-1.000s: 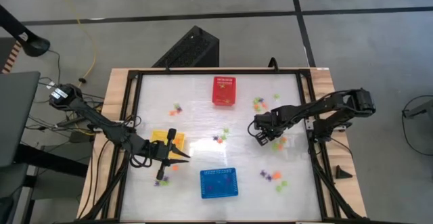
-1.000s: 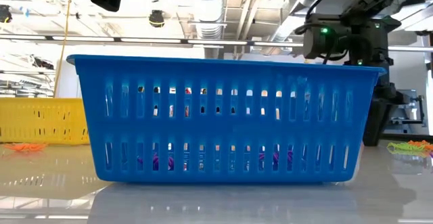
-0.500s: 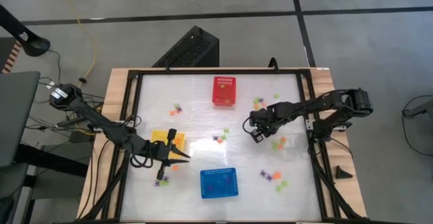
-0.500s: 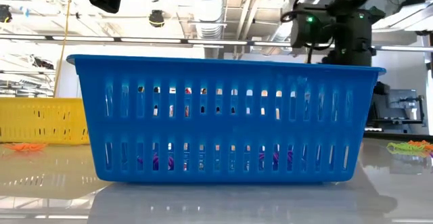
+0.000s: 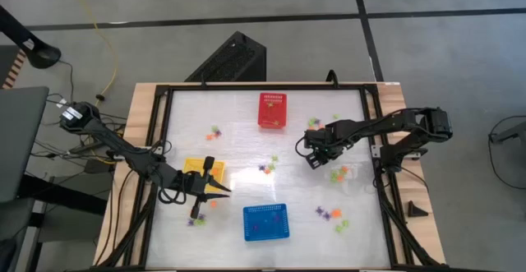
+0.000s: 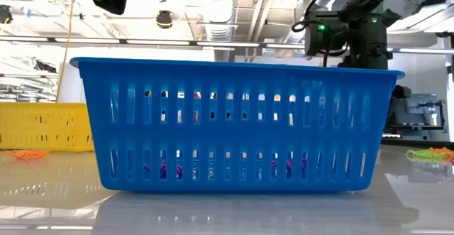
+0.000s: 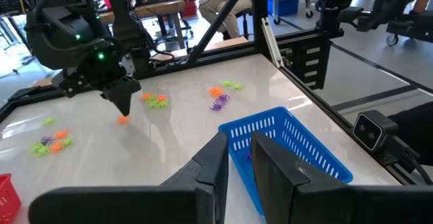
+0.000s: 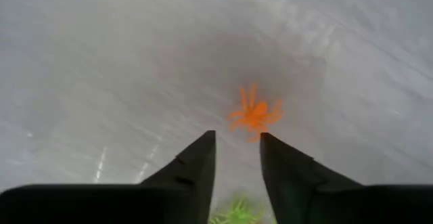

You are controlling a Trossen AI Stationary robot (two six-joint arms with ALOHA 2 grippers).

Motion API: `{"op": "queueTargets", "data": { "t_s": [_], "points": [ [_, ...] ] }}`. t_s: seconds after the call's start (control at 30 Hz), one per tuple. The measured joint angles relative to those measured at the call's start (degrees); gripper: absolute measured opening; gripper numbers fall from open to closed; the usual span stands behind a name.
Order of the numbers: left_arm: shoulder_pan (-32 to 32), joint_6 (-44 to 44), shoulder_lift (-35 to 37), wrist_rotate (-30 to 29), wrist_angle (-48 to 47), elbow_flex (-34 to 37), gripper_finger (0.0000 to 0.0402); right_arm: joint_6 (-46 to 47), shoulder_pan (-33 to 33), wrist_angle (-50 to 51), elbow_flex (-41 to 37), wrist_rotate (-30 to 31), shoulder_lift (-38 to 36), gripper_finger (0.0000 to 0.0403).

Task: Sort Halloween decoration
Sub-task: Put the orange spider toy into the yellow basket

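Most trinkets (image 5: 335, 172) remain scattered toward three o'clock; right pincer (image 8: 237, 158), fingers apart, hovers above an orange spider (image 8: 254, 114), unheld.

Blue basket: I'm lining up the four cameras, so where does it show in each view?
High view: blue basket at bottom centre, near the table's front edge.
Low view: basket fills the middle.
Left wrist view: basket right of centre.
Right wrist view: not in it.
Shared landmark: the right arm, also seen in the low and left wrist views.
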State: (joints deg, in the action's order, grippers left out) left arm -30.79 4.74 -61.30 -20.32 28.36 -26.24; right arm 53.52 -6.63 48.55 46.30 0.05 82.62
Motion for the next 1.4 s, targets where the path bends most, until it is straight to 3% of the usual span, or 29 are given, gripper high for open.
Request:
{"op": "queueTargets", "data": {
  "t_s": [0.17, 0.33, 0.5, 0.9, 1.23, 1.4],
  "points": [
    [0.0, 0.0, 0.0, 0.0, -0.4, 0.0, 0.0055, 0.6, -0.3, -2.5, -2.9, -0.1, 0.1, 0.0215],
    [0.0, 0.0, 0.0, 0.0, -0.6, 0.0, 0.0055, 0.5, -0.3, -6.0, -5.9, 0.1, 0.2, 0.0227],
    [0.0, 0.0, 0.0, -0.5, -0.7, 0.0, 0.0055, 0.1, -0.2, -7.6, -6.2, 0.3, 0.1, 0.0189],
    [0.0, 0.0, 0.0, -0.7, -0.7, 0.0, 0.0055, -1.1, -0.1, -5.1, -3.9, 0.0, 0.2, 0.0018],
    [0.0, 0.0, 0.0, -0.7, -0.9, 0.0, 0.0055, -2.6, -0.3, -2.4, 0.9, 0.5, 0.2, 0.0036],
    [0.0, 0.0, 0.0, -0.7, -0.9, 0.0, 0.0055, -2.6, -0.7, -2.8, 0.9, 4.2, 0.2, 0.0053]
  ]
}}
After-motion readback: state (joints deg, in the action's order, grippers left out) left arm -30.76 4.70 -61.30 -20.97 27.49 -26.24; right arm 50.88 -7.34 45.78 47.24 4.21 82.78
